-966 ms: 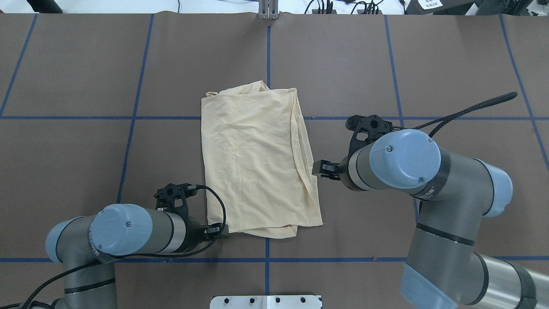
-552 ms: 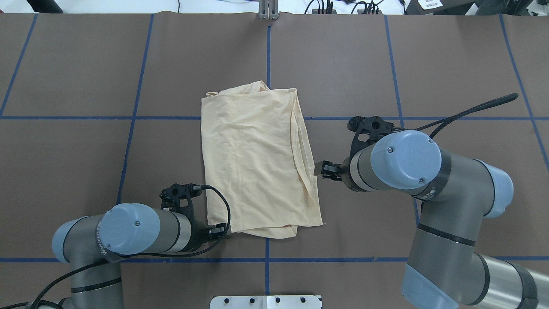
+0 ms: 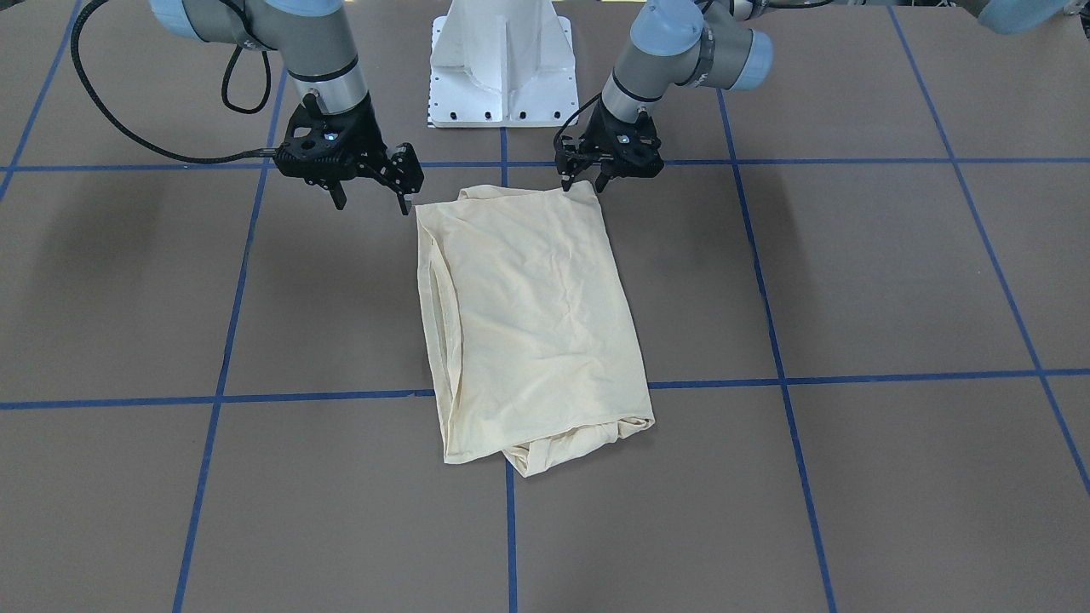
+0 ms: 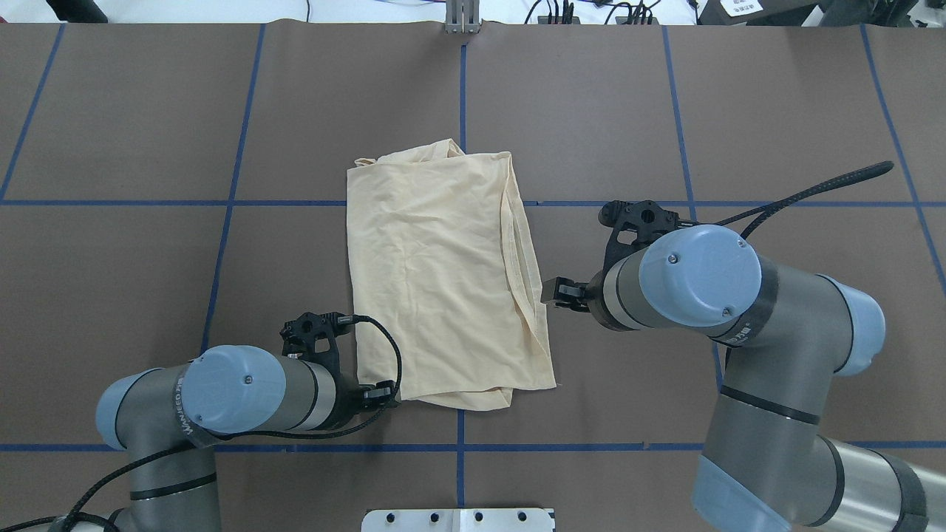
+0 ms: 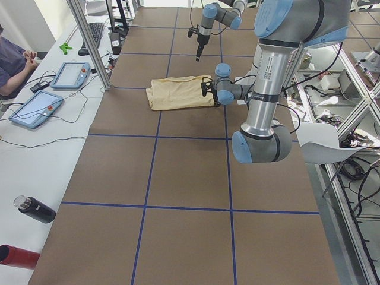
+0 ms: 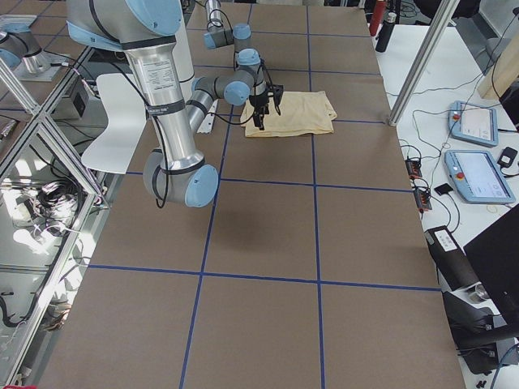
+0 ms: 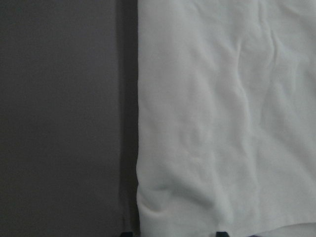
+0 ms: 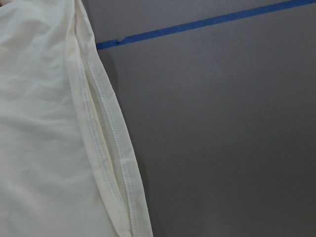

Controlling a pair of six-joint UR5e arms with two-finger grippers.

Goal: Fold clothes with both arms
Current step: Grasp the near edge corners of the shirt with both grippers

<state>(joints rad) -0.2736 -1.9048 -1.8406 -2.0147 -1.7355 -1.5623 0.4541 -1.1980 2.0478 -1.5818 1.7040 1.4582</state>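
Note:
The clothes are one pale cream-yellow shirt point(image 4: 443, 288), folded into a rough rectangle and lying flat mid-table point(image 3: 528, 323); its print is hidden. My left gripper point(image 3: 583, 180) is open and low at the shirt's near left corner point(image 4: 383, 395). In the left wrist view its two fingertips stand on either side of the shirt's edge point(image 7: 222, 123). My right gripper point(image 3: 371, 203) is open, just off the shirt's right side point(image 4: 548, 290), with nothing between its fingers. The right wrist view shows the stitched hem point(image 8: 106, 143) on the bare mat.
The brown mat carries blue tape lines point(image 4: 460, 96). The white pedestal base point(image 3: 502, 60) stands at the robot's side. Beyond the far edge, a side table holds tablets point(image 5: 70, 74) and bottles point(image 5: 35, 209), with a person point(image 5: 12, 59) seated there.
My left arm has shifted slightly right, toward the shirt's near corner. The right arm and the shirt have barely moved.

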